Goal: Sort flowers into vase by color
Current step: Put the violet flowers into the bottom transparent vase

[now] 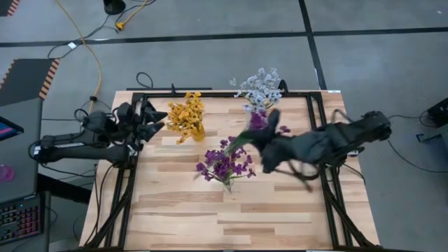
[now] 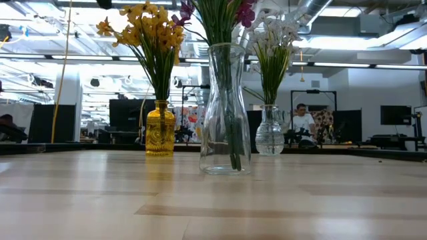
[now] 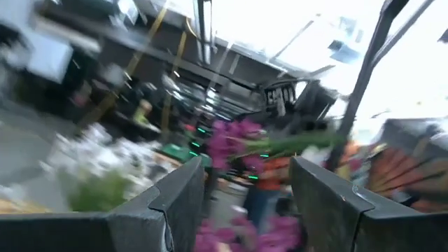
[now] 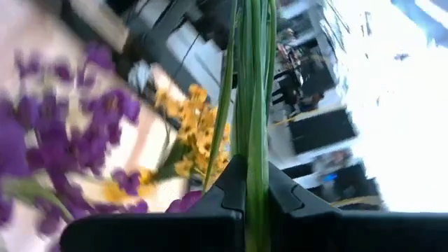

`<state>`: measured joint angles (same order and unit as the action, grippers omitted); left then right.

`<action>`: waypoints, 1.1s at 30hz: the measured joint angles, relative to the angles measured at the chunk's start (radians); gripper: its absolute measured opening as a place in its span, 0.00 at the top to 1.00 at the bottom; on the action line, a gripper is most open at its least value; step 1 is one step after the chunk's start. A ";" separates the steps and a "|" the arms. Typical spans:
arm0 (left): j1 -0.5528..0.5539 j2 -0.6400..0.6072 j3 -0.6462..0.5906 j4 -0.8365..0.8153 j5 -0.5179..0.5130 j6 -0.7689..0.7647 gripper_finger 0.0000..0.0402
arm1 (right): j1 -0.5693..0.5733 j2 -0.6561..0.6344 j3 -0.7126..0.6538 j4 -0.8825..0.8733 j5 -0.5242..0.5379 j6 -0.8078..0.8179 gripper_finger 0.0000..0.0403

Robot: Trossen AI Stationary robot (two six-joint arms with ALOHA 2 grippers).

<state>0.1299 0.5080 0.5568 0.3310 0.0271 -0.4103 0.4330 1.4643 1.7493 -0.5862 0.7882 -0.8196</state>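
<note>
Fingers (image 4: 227, 183) pinch purple sprig (image 1: 257, 120) (right gripper (image 1: 269, 131)).

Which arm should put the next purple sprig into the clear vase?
The right. Its gripper is already shut on a purple sprig's green stems, beside the clear vase of purple flowers. The left gripper sits open and empty by the yellow bunch.
</note>
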 joint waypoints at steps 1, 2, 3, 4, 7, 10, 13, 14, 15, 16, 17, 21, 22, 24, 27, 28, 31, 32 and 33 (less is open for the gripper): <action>0.000 0.018 0.014 0.000 0.018 -0.054 0.51 | -0.005 0.019 0.000 0.001 0.001 -0.076 0.90; 0.000 0.037 0.031 -0.002 0.036 -0.110 0.51 | -0.006 0.038 0.000 0.002 0.009 -0.157 0.90; 0.000 0.058 0.048 -0.004 0.059 -0.161 0.51 | -0.006 0.060 0.000 0.003 0.027 -0.234 0.90; 0.000 0.077 0.066 -0.004 0.084 -0.211 0.51 | -0.006 0.081 0.000 0.006 0.052 -0.311 0.90; 0.000 0.134 0.120 -0.007 0.156 -0.332 0.51 | -0.006 0.150 0.000 0.053 0.187 -0.504 0.90; 0.000 0.193 0.174 -0.020 0.185 -0.402 0.51 | -0.012 0.212 0.000 0.133 0.315 -0.671 0.90; -0.007 0.259 0.222 -0.074 0.187 -0.428 0.51 | -0.019 0.262 0.000 0.186 0.346 -0.831 0.90; -0.009 0.284 0.237 -0.097 0.188 -0.429 0.51 | -0.019 0.278 0.000 0.191 0.347 -0.875 0.90; -0.012 0.306 0.251 -0.127 0.191 -0.429 0.51 | -0.019 0.294 0.000 0.210 0.347 -0.908 0.90; -0.012 0.327 0.264 -0.164 0.198 -0.430 0.51 | -0.018 0.307 0.000 0.233 0.347 -0.932 0.90; -0.013 0.348 0.276 -0.192 0.205 -0.430 0.51 | -0.017 0.314 0.000 0.251 0.351 -0.946 0.90; -0.022 0.417 0.307 -0.247 0.232 -0.429 0.51 | -0.009 0.328 -0.001 0.307 0.362 -0.961 0.90; -0.027 0.433 0.311 -0.246 0.237 -0.427 0.51 | -0.007 0.328 -0.001 0.314 0.362 -0.961 0.90; -0.035 0.459 0.313 -0.252 0.258 -0.414 0.51 | -0.006 0.328 -0.001 0.317 0.362 -0.961 0.90; -0.051 0.487 0.327 -0.246 0.268 -0.404 0.51 | -0.002 0.326 -0.001 0.341 0.361 -0.961 0.90; -0.055 0.496 0.334 -0.248 0.268 -0.403 0.51 | -0.002 0.324 -0.001 0.343 0.358 -0.961 0.90; -0.073 0.520 0.356 -0.249 0.267 -0.386 0.51 | -0.003 0.323 -0.001 0.345 0.340 -0.961 0.90; -0.078 0.528 0.366 -0.249 0.268 -0.382 0.51 | -0.003 0.323 -0.001 0.344 0.339 -0.961 0.90; -0.082 0.534 0.376 -0.243 0.268 -0.380 0.51 | -0.003 0.323 -0.001 0.343 0.337 -0.961 0.90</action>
<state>0.0480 1.0418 0.9328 0.0881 0.2947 -0.7906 0.4297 1.7870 1.7485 -0.2428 1.1253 -1.7809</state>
